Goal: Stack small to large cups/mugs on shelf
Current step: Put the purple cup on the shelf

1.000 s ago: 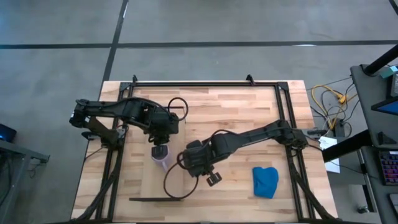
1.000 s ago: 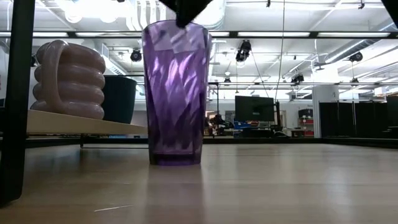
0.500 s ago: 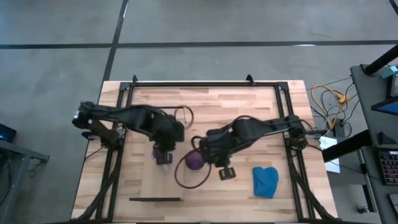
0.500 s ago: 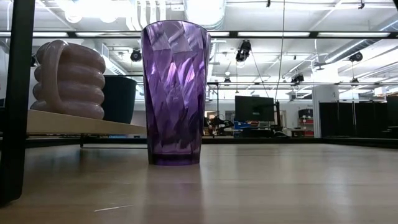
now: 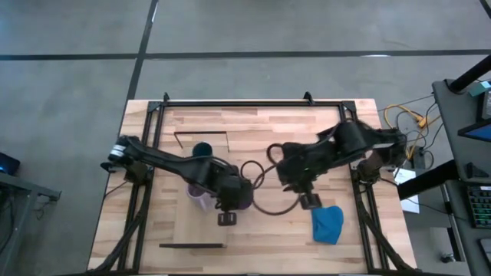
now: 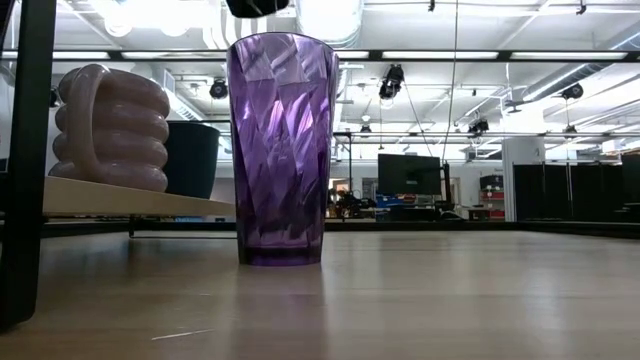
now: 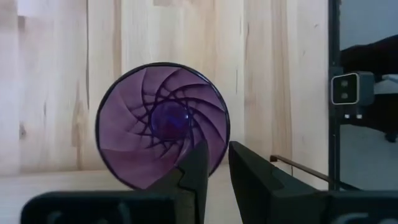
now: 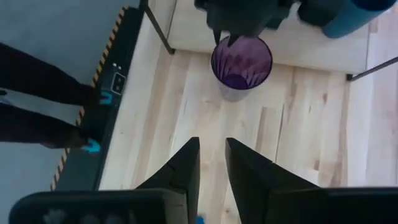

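Now: purple tumbler (image 7: 163, 123) seemingly empty | left fingers (image 7: 194, 163) ajar over rim | right fingers (image 8: 186, 163) ajar, clear

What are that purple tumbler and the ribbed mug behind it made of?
Purple tumbler: probably clear tinted plastic or glass; light passes through its swirled facets. Ribbed mug: looks like glazed ceramic, opaque pale lilac with a soft sheen. Neither can be settled by sight alone.

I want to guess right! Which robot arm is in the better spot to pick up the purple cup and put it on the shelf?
Probably the left. Its pincer hangs right above the purple tumbler, at its rim, and the shelf is on its side. The right pincer is farther off, nearer the blue cloth.
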{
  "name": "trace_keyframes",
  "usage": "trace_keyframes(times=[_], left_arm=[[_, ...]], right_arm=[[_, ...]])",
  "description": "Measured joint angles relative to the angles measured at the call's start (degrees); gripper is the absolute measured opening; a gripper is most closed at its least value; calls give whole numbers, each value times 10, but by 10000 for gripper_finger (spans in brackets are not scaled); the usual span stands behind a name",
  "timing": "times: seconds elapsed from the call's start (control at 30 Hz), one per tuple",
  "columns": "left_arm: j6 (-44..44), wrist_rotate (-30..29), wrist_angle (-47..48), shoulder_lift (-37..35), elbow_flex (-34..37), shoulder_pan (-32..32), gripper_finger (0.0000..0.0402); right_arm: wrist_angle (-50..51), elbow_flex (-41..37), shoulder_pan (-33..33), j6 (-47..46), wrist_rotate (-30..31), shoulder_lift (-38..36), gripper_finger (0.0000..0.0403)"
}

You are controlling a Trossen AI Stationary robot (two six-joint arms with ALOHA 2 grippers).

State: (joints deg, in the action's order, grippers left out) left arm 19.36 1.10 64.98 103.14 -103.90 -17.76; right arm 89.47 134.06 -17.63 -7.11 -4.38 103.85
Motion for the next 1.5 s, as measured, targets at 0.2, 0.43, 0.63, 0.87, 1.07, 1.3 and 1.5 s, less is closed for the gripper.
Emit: trace_keyframes(times=[0.2,0.43,0.63,0.87,1.07,1.3,1.5], left_arm=[[28,0,-2,20,0,0,50],[50,10,-7,35,1,-4,50],[61,17,-21,37,4,-4,50],[78,19,-53,37,21,-4,50],[92,23,-73,37,43,-4,50],[103,23,-76,37,55,-4,42],[103,19,-73,37,52,-4,7]], right_arm=[[1,0,0,0,0,-31,68],[4,0,0,1,1,-44,70],[5,0,0,28,0,-44,69],[6,0,0,31,1,-44,75],[6,0,0,31,0,-44,73],[6,0,0,31,0,-44,74],[5,0,0,31,0,-44,74]])
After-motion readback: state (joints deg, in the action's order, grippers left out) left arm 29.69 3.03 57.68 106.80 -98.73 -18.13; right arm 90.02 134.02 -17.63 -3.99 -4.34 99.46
